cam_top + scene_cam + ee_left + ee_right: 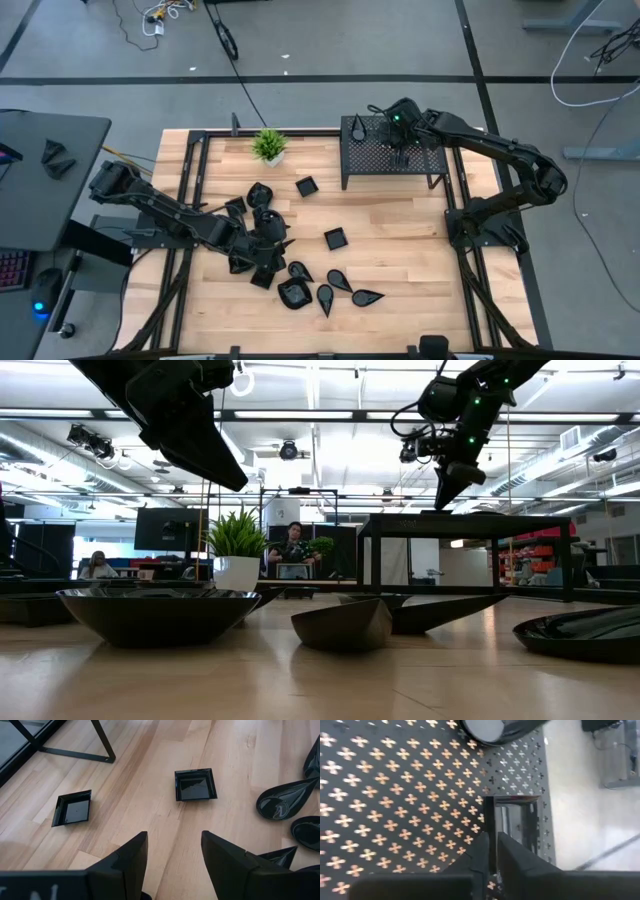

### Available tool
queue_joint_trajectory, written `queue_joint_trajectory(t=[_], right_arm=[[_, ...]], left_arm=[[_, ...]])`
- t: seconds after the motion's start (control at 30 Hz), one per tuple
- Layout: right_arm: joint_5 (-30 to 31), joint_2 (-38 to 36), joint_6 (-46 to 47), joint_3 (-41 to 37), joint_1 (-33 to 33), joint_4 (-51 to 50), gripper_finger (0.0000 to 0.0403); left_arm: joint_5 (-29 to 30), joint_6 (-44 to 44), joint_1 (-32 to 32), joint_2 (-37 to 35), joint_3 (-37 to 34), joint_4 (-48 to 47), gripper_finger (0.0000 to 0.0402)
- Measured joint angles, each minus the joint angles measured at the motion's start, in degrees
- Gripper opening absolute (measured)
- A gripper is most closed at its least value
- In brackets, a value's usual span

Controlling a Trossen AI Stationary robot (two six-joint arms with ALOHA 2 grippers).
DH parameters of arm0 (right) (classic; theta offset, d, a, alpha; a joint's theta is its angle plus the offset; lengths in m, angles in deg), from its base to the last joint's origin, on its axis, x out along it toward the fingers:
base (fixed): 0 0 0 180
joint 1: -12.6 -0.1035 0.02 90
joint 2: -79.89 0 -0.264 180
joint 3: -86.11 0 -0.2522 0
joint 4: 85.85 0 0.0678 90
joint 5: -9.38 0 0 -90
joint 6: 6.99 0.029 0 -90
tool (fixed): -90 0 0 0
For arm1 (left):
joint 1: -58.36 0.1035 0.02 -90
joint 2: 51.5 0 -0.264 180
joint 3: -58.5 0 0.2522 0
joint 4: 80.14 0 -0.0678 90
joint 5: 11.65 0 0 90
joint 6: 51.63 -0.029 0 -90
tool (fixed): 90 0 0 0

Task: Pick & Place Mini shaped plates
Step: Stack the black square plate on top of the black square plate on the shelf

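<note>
Several glossy black mini plates [300, 290] lie on the wooden table, square, teardrop and rounded. My left gripper [268, 248] hovers open among them; in its wrist view the left gripper [175, 835] points at two square plates [195, 785] [72, 807] lying flat ahead, touching neither. My right gripper [400, 150] reaches over the black perforated rack [395, 165], shut on a square plate [517, 825]. A teardrop plate [490, 730] sits on the rack beyond it. My right gripper [490, 857] pinches the square plate's near rim [490, 827] between its two fingers, one inside the dish and one outside. The fingers come from above, pointing down at the rack top. I cannot tell whether the plate rests on the rack or hangs just above it.
A small green potted plant [268, 146] stands at the table's far edge, left of the rack. Teardrop plates [285, 800] lie close beside the left gripper. Bare wood shows on the table's right half [410, 250]. People sit in the room beyond the table [292, 545].
</note>
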Motion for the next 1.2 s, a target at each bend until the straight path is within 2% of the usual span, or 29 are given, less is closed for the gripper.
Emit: queue_joint_trajectory(t=[0.17, 0.43, 0.67, 0.87, 1.2], right_arm=[[-3.2, 0.0, 1.0, 0.0, 0.0, -0.3, 0.0005], [-3.2, 0.0, 1.1, 0.0, 0.0, 0.0, 0.0021], [-6.3, 0.0, 2.6, 0.0, 0.4, 2.1, 0.0004], [-6.3, 0.0, 4.6, 0.0, 1.9, 6.2, 0.0008], [-6.6, 0.0, 7.1, 0.0, 4.6, 3.0, 0.0005]], left_arm=[[0.0, 0.3, 0.0, 0.0, 0.0, 0.0, 0.0193], [0.0, 0.3, 0.0, 0.0, 0.0, 0.0, 0.0193], [0.0, 0.3, 0.0, 0.0, 0.0, 0.0, 0.0193], [0.0, 0.4, 0.0, 0.0, 0.0, 0.0, 0.0193], [0.0, 0.4, 0.0, 0.0, 0.0, 0.0, 0.0193]])
